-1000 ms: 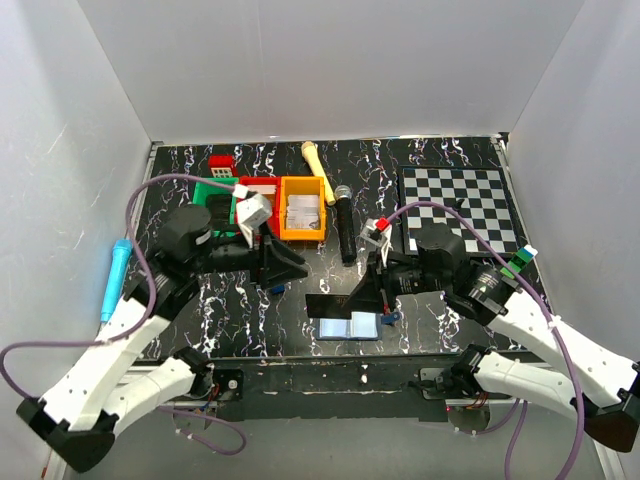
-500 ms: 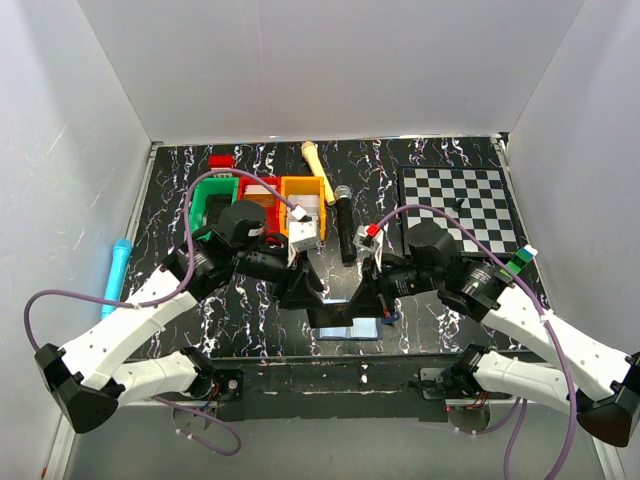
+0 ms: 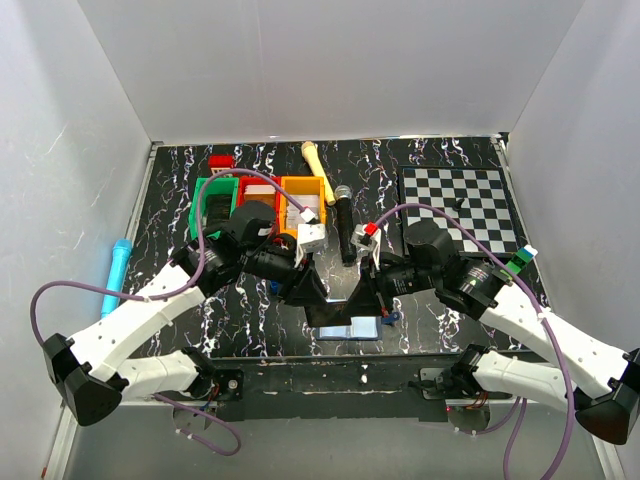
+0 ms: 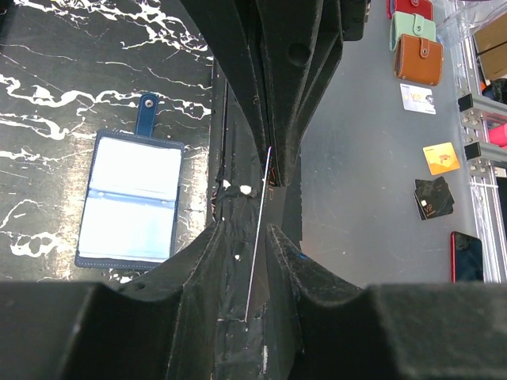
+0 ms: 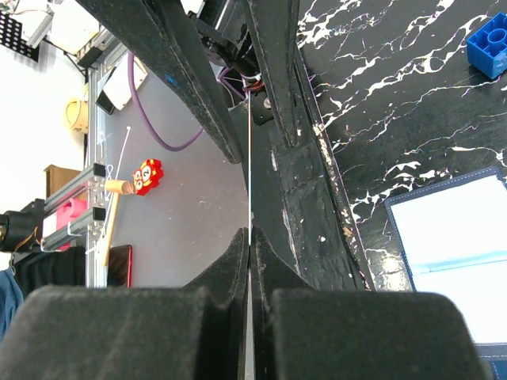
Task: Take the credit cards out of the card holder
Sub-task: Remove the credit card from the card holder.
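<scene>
The card holder [image 3: 350, 329] lies open near the table's front edge, its pale inner faces up; it also shows as the card holder [image 4: 131, 202] and the card holder [image 5: 459, 237] in the wrist views. My right gripper [image 3: 358, 296] hovers high above it, shut on one credit card [image 5: 249, 158] that I see edge-on as a thin white line. My left gripper [image 3: 312, 290] faces the right one. Its jaws stand on either side of the same credit card [image 4: 257, 237], with a narrow gap on each side. From above, the card between the two grippers looks dark.
Green [image 3: 212, 200], red [image 3: 262, 190] and orange [image 3: 303, 200] bins stand at the back left. A black microphone [image 3: 343, 225] lies beside them, with a chessboard [image 3: 460, 205] at the back right. A light-blue microphone [image 3: 115, 275] lies at the left edge. A small blue brick [image 3: 388, 318] sits by the card holder.
My left arm has swung from the bins to the right, and its jaws have narrowed around the card. The right gripper has shifted slightly and stays shut on the card.
</scene>
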`<action>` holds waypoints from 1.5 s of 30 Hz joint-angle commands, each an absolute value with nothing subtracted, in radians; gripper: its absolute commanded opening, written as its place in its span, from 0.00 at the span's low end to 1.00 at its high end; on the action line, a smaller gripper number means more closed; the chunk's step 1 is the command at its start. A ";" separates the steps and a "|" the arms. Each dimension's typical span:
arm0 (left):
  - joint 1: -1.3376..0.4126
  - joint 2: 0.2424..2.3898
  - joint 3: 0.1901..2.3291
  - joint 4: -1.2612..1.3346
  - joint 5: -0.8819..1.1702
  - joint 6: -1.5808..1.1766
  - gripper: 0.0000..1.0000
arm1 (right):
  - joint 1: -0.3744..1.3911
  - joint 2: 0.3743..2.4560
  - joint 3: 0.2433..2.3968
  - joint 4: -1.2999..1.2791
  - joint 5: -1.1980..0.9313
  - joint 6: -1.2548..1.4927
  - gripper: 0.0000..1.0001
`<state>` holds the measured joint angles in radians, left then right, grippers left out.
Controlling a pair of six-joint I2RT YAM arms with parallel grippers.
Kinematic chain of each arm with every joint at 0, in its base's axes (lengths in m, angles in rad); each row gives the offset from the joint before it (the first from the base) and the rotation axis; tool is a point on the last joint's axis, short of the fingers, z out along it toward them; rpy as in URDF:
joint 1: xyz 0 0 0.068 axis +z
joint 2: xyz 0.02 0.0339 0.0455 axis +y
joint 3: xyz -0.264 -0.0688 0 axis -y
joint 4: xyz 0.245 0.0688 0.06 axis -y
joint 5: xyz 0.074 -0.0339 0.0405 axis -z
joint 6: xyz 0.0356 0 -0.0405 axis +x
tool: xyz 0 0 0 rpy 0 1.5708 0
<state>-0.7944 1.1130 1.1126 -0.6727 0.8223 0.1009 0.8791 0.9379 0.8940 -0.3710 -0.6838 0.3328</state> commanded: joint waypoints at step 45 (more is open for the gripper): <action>-0.677 1.025 1.068 -0.624 0.735 0.014 0.00 | 0.876 0.865 0.930 -0.406 -0.546 0.367 0.81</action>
<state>-0.7628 1.0821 1.0866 -0.6487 0.7750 0.0620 0.8791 0.9211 0.8940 -0.3748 -0.6147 0.3565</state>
